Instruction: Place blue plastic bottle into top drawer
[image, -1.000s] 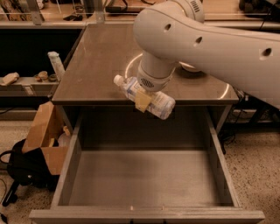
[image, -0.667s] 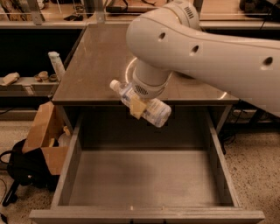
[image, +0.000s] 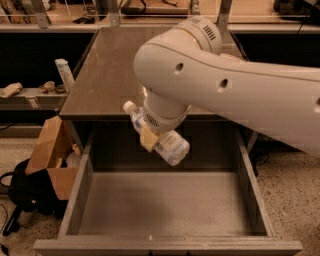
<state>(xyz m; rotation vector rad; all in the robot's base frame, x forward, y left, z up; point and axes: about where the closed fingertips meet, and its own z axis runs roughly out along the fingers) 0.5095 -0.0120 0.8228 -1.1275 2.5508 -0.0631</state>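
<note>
Nearest the camera, top drawer (image: 150, 210): stood pulled open, bottle not yet on its grey floor.
Above the drawer's rear, blue plastic bottle (image: 172, 145): hung tilted, white cap up and to the left, base down and to the right, off the floor.
Change: had come down and forward over the past second, off the table's front edge; now showed mostly against the drawer's back wall, cap and neck still across that edge.
Meaning for the task: carry judged nearly done; only lowering and release left.
Jaws: closed on the bottle's middle, at the end of the arm (image: 225, 85), just below the table's front edge; one tan pad (image: 148, 138) pressed on the near side, the other hidden behind.
Bottle to jaws: gripped crosswise between them, cap and base sticking out on either side.
Left of the drawer: cardboard box (image: 50, 150) and black bag (image: 25, 190) on the floor.
Table (image: 105, 75): brown top, behind the drawer.
Far left: slim white bottle (image: 64, 74) upright on a side shelf, well apart.
</note>
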